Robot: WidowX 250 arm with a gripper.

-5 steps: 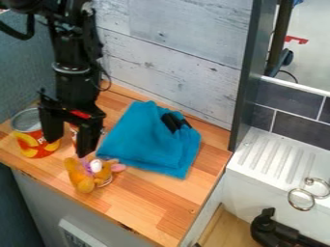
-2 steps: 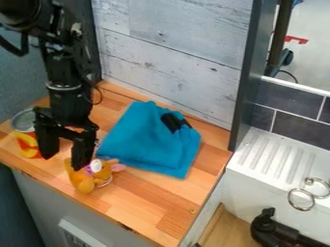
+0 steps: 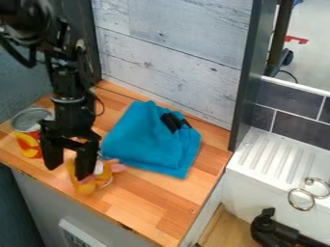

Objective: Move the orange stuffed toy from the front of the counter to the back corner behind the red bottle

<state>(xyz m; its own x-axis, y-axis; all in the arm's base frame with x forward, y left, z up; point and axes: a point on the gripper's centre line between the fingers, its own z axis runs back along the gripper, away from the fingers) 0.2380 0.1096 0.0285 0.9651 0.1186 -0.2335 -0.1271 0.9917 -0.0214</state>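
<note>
Find the gripper (image 3: 67,173) in the left part of the frame, hanging down over the counter (image 3: 161,205) from the black arm (image 3: 67,79) at upper left. Open wide, with clear space between its two fingers and no sign of anything gripped. Down at lower left, right below the gripper, look for the toy (image 3: 85,189), orange and plush with pink ears, lying on the counter near its front edge. Partly hidden by the finger nearer the middle of the frame; impossible to tell contact from a small gap there. Just beside the gripper, close to the left edge of the frame, note an upright can (image 3: 27,138) in red and yellow with a grey top. Near the centre, to the right of the gripper and toy, see a folded blue cloth (image 3: 148,144) with a black piece (image 3: 172,122) on its upper part. Behind all this, across the upper middle, pale wood boards (image 3: 171,55), then a dark post (image 3: 248,72) and dark tiles (image 3: 293,125) farther right. At right, beyond the counter, a white ridged sink ledge (image 3: 261,169) with metal rings (image 3: 301,198) at its front, and a black fitting (image 3: 274,231) at lower right
</note>
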